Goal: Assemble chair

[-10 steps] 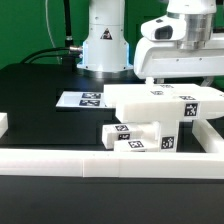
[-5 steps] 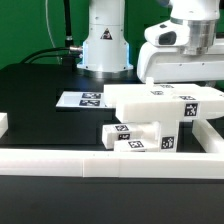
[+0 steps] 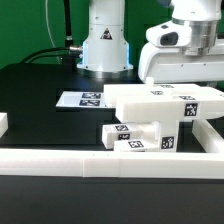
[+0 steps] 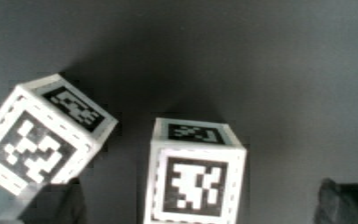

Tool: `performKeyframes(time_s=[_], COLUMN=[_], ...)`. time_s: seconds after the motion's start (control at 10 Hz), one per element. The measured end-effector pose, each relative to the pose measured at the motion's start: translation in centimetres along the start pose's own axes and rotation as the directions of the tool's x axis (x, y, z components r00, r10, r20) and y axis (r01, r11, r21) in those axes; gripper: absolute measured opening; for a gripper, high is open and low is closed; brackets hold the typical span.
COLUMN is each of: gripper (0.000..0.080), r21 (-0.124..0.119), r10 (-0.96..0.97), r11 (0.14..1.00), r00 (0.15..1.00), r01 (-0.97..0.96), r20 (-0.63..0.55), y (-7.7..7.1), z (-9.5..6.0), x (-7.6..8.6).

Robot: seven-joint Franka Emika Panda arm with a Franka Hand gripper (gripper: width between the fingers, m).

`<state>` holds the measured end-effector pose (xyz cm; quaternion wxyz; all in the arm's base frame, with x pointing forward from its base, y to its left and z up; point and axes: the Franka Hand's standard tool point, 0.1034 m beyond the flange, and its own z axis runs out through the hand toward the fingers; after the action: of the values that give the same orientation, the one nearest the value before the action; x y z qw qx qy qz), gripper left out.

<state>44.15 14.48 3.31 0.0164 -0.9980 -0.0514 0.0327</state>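
The chair parts are matte white with black-and-white tags. A large flat slab [image 3: 165, 100] lies at the exterior view's right, with two small blocks [image 3: 135, 137] in front of it. The arm's hand [image 3: 185, 55] hovers above and behind the slab, its fingers hidden there. In the wrist view, two square-ended posts stand below: one [image 4: 197, 165] in the middle and one [image 4: 43, 135] tilted beside it. My gripper [image 4: 197, 205] is open. Its dark fingertips [image 4: 51, 203] show far apart on either side of the middle post, without touching it.
The marker board [image 3: 82, 99] lies flat on the black table at the exterior view's left centre. A long low white border wall [image 3: 100, 163] runs along the front, with a side piece [image 3: 212, 132] at the right. The robot base [image 3: 105, 45] stands at the back.
The hand has shifted slightly toward the exterior view's right. The parts have not moved.
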Motion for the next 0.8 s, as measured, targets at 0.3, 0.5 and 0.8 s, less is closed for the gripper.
performKeyframes(time_s=[0.3,0.5,0.8], gripper=[0.0649,0.0649,0.0649], r21=[-0.003,-0.003,-0.003], r10=[-0.003,-0.004,-0.004], r11=[1.000,1.000,1.000], r00=[1.000,1.000,1.000], r01=[0.003,0.004,0.004], r20=[-0.001,-0.008,-0.009], y=[-0.14,-0.16,-0.16], z=[0.56,0.55,0.51], x=[-0.29,-0.17,-0.09])
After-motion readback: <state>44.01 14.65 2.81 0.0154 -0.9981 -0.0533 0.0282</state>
